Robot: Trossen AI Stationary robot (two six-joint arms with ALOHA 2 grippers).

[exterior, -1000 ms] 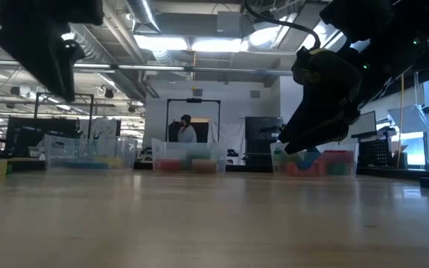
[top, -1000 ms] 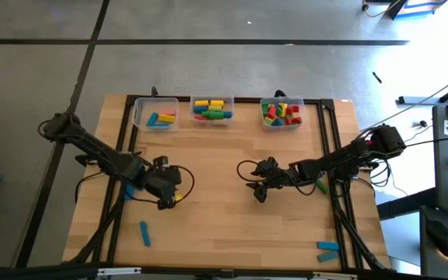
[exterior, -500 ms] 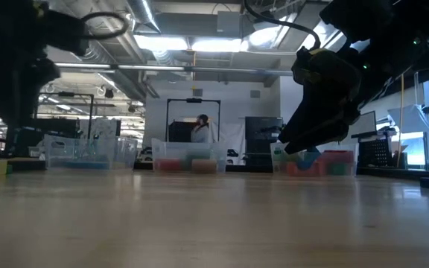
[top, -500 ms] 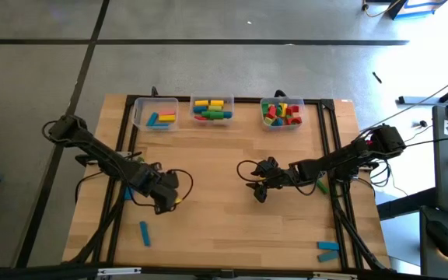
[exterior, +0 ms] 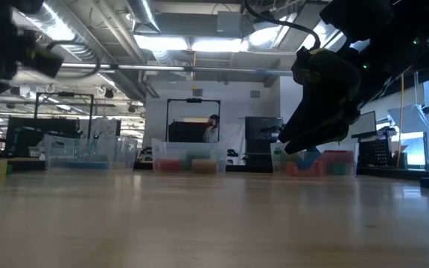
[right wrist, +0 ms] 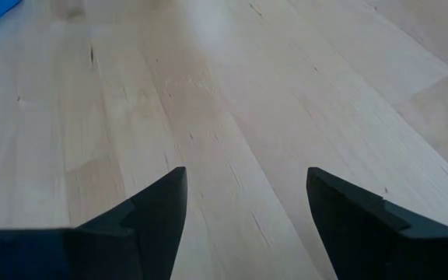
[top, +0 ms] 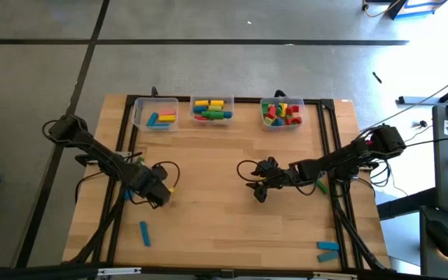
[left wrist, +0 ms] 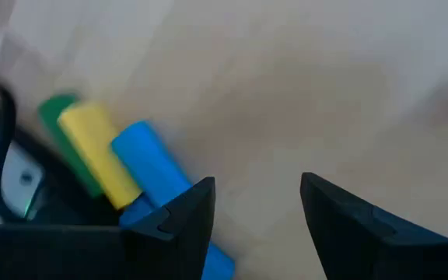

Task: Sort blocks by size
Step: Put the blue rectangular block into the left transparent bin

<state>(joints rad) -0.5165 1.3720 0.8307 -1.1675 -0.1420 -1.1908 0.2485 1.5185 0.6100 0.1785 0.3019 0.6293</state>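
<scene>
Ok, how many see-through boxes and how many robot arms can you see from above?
Clear bins: 3
Robot arms: 2, the left arm and the right arm
Total: 5

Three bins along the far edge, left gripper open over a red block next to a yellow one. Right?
Not red: the left wrist view shows the open left gripper over a blue block beside the yellow block. The three bins stand as you say.
</scene>
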